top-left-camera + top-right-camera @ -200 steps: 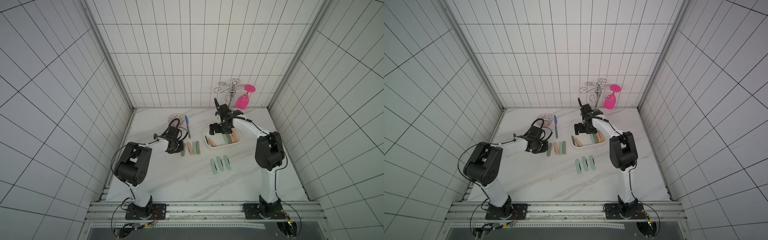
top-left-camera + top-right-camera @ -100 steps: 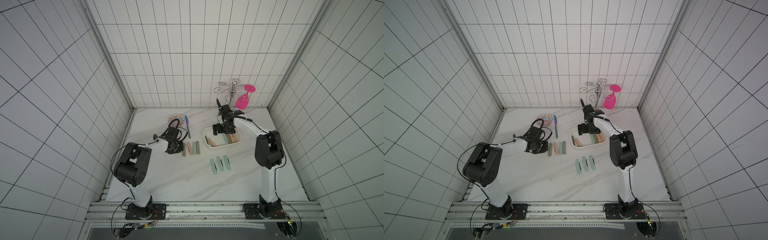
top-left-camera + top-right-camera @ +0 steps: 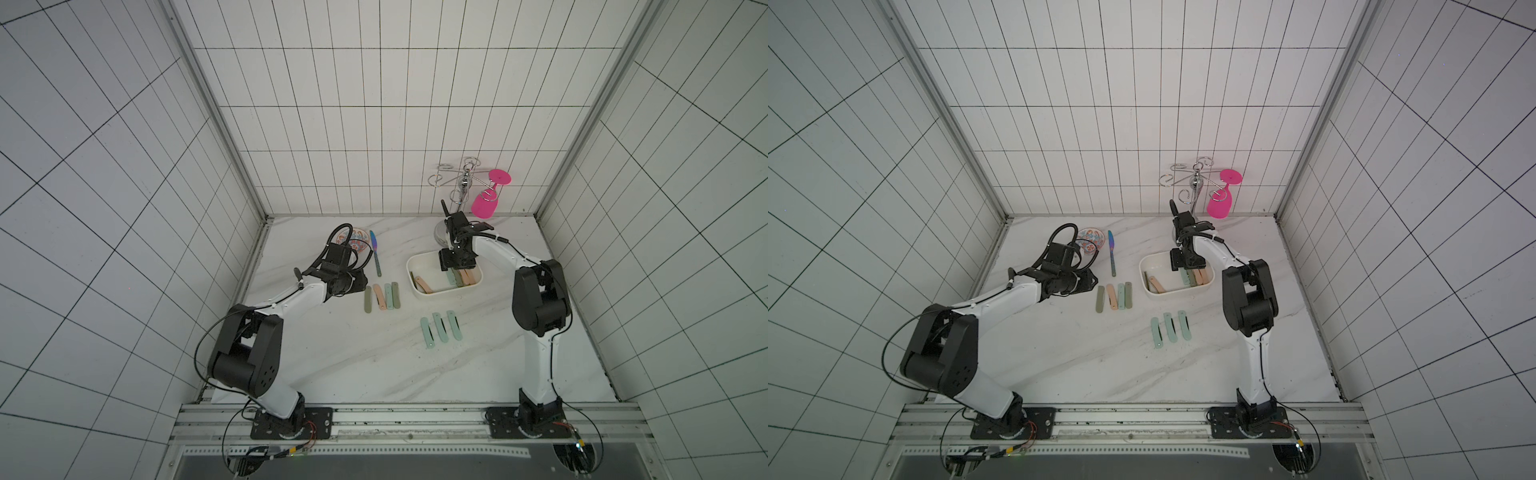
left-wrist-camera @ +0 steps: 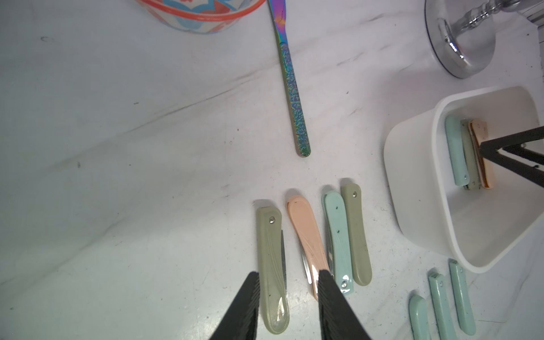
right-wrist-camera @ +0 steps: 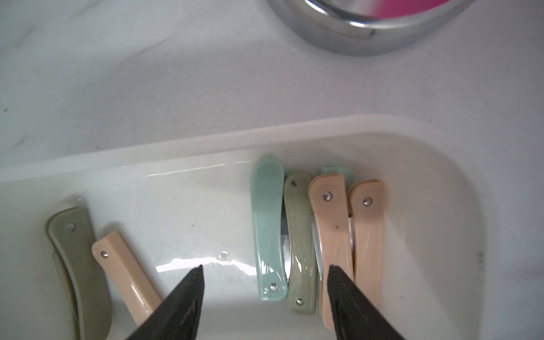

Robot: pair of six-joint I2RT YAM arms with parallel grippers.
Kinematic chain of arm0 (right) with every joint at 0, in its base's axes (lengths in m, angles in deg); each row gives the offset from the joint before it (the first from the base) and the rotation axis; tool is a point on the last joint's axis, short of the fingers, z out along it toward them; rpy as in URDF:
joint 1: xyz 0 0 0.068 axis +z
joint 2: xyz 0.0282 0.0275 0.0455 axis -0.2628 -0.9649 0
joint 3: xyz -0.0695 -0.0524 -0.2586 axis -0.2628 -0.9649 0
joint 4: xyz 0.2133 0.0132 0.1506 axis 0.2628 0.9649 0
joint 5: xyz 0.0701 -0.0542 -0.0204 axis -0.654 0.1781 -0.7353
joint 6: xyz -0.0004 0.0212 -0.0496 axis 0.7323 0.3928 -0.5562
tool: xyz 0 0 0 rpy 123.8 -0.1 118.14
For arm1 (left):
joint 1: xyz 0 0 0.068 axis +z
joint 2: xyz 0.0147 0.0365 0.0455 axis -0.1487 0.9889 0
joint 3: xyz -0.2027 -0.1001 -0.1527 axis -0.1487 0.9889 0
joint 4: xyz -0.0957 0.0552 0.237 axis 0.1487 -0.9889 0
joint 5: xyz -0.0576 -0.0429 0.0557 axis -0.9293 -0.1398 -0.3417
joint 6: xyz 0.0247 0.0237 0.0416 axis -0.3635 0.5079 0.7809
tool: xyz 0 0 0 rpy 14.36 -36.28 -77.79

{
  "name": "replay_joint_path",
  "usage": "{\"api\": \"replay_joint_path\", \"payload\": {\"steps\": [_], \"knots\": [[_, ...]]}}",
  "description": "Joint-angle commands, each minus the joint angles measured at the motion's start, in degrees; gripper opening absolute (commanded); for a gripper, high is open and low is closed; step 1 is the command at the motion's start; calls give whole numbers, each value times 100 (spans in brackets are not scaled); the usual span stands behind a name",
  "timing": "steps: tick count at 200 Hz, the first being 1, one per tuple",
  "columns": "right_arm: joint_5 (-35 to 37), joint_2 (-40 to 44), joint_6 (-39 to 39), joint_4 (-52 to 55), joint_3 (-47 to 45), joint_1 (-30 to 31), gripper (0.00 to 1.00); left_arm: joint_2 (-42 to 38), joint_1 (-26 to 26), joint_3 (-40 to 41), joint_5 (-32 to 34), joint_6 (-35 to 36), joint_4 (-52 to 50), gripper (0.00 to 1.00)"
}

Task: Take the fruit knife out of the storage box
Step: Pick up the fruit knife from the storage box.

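Observation:
The white storage box holds several folded fruit knives. In the right wrist view a teal knife, an olive one and two peach ones lie side by side, with an olive knife and a peach one apart at the other end. My right gripper hangs open inside the box, astride the teal and olive knives, one fingertip over a peach knife. My left gripper is open, raised clear of an olive knife lying on the table.
Four knives lie in a row left of the box, and three teal ones in front of it. A patterned bowl and an iridescent utensil are at the back left. A chrome rack carries a pink glass.
The left jaws have parted, and the olive knife rests on the table clear of them. The right gripper has shifted a little over the box's right half.

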Motion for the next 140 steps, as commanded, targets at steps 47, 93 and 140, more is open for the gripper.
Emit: {"api": "replay_joint_path", "payload": {"steps": [47,93,140], "knots": [[450,160,90,-190,-727,-33,69,16,35,-65,-275,-16,145,38],[558,314,63,-226,-912,-57,71,7,44,-64,-317,-7,181,38],[630,319,49,-267,-999,-101,72,-5,52,-55,-354,6,199,39]]}}
